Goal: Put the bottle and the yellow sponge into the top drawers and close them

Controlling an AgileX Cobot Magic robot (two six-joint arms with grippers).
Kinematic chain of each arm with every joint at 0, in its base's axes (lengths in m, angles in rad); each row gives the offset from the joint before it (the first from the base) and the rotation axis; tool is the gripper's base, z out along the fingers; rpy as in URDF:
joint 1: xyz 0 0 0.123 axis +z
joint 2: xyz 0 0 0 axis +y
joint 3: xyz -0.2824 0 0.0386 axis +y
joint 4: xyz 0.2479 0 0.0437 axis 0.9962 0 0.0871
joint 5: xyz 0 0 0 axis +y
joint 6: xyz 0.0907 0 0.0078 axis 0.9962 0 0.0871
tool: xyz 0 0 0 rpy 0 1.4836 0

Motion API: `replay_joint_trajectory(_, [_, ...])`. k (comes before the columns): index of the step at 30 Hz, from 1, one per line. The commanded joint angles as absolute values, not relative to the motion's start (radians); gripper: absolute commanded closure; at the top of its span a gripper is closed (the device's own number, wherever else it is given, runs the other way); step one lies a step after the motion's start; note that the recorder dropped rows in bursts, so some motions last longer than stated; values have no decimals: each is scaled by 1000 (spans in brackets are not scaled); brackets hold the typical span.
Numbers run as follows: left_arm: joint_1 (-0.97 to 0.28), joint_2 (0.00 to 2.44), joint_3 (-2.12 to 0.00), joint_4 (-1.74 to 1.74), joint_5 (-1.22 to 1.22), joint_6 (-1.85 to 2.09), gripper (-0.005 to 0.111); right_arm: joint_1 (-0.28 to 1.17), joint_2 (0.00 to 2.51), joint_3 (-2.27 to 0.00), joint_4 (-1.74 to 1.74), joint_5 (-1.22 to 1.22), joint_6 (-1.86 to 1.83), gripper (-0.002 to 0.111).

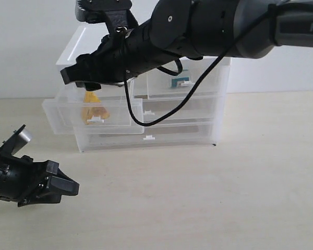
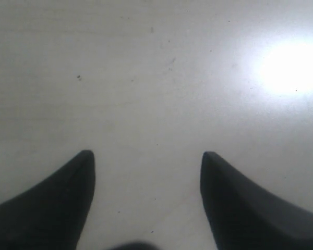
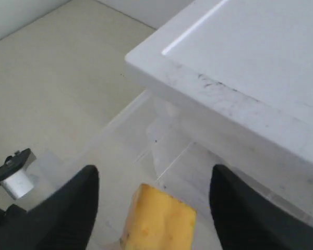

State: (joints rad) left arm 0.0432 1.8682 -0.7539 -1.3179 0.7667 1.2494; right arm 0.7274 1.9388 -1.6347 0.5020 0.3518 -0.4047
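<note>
Sponge [image 1: 94,108] sits in the open left drawer [image 1: 120,112], at about 10 o'clock in the exterior view. It looks soft, light and springy, so it would squash under a pinch and is best taken across its narrow upper end. Right gripper [image 3: 154,174] hangs above it with fingers spread wide, a gap on each side, gripping nothing. Bottle [image 1: 176,81] shows through the right drawer [image 1: 208,83] near 12 o'clock, which looks pushed in; the bottle is likely light, stiff and smooth. Left gripper [image 2: 147,153] sits low over the bare table [image 1: 224,198] at 8 o'clock, spread wide and empty. Black cable [image 1: 128,101] loops down from the arm across the open drawer's front and could snag when the drawer is shut.
</note>
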Motion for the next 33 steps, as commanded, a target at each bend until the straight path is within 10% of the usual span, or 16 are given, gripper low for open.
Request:
replay_joint_trajectory(1, [41, 1861, -749, -1325, 773, 1261, 51, 728, 1927, -1642, 487, 419, -410, 58])
replay_joint_trajectory(20, [41, 1861, -749, -1325, 773, 1261, 51, 730, 1978, -1640, 477, 431, -410, 72])
replay_joint_trajectory(25, [41, 1861, -749, -1325, 773, 1261, 51, 730, 1976, -1640, 475, 413, -410, 108])
replay_joint_trajectory(33, [41, 1861, -749, -1327, 773, 1261, 51, 730, 1945, -1675, 387, 442, -392, 108])
